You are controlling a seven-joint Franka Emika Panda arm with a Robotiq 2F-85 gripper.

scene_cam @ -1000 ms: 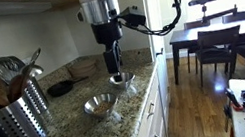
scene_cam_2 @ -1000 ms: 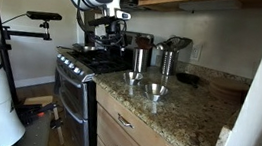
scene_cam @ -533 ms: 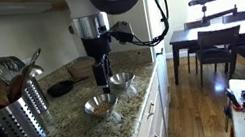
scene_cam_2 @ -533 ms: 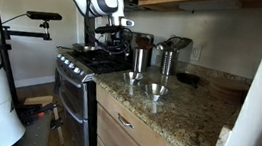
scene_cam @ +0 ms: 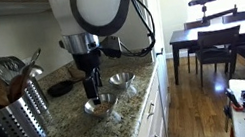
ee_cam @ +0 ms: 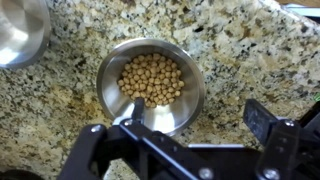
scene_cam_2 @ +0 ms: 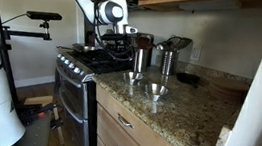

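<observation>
Hovering right over the bowl [ee_cam: 160,118] of chickpeas [ee_cam: 151,78], we see the tool [scene_cam: 93,90] spread wide, gripping nothing. That bowl sits on the granite tabletop [ee_cam: 230,50] near its front edge. We spot a second bowl [scene_cam: 120,79] just beside it, and the utensil crock [scene_cam: 17,117] well apart.

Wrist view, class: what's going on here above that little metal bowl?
The robot arm's gripper hovers just above a small steel bowl on the speckled granite counter. The bowl holds tan round beans. The jaws stand open and hold nothing. A second steel bowl sits apart from it, only partly in view.
</observation>
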